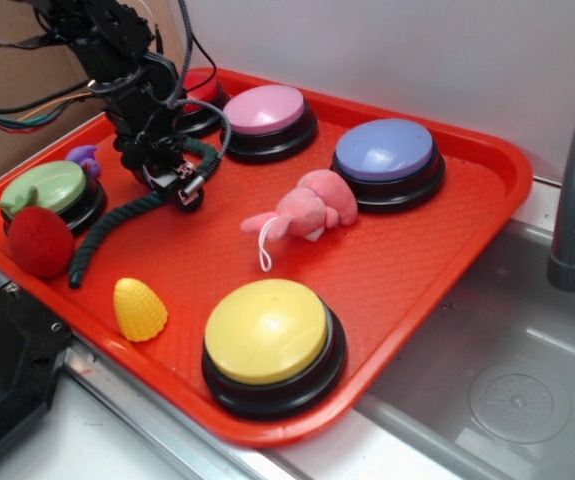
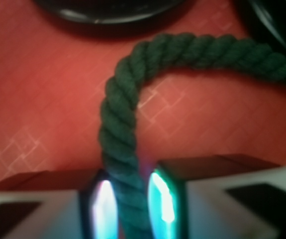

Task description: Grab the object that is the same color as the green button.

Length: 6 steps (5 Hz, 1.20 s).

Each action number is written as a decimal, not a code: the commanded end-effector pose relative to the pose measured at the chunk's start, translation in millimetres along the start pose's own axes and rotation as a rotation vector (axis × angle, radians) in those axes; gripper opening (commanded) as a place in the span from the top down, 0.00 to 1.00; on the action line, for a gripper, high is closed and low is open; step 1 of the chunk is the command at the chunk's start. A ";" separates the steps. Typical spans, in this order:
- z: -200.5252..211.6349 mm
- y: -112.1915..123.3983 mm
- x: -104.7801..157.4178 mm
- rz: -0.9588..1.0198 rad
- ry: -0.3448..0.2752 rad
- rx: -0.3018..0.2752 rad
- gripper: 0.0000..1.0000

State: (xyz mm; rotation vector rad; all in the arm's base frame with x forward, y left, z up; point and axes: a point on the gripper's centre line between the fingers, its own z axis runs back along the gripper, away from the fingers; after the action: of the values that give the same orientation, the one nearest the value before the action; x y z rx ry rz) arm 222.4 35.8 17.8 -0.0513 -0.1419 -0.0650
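Rope: dk green twisted rope (image 1: 117, 222) lies wavy on red tray (image 1: 407, 270), left half; near end by red fuzzy strawberry (image 1: 40, 241), far end runs under the arm toward the red button (image 1: 199, 88). Wrist view: rope (image 2: 128, 109) runs between the two fingers, then bends right toward far side.
Gripper: gripper (image 1: 184, 185) down at tray level over rope mid-section; wrist view, gripper (image 2: 129, 206) fingers (image 2: 103, 204) on either side of rope, pads touching or nearly so. Clenched on rope as far as seen.
Green button: pale lime dome, blk base (image 1: 55, 190), far-left of tray, just beside strawberry; rope passes near its right side.
Purple item: small, (image 1: 85, 157) just behind green button; type unclear.
Other buttons: pink (image 1: 267, 115) far centre; blue-violet (image 1: 387, 158) far right; yellow (image 1: 269, 338) near centre.
Toys: pink plush (image 1: 307, 212) mid-tray; yellow corn (image 1: 139, 309) near-left.
Off tray: steel sink (image 1: 507, 370) right.
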 end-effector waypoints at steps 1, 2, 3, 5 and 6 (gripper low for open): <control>-1.0 -0.1 -3.2 0.003 0.003 0.002 1.00; 10.8 -4.7 -0.5 0.047 0.031 0.012 1.00; 42.8 -13.9 5.0 0.113 0.016 0.024 1.00; 127.3 -43.4 16.4 0.163 -0.004 0.040 1.00; 167.4 -57.6 15.0 0.134 -0.009 -0.004 1.00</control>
State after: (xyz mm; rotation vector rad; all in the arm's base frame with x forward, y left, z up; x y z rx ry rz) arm 203.9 -12.7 175.1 -0.0642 -0.0965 0.0781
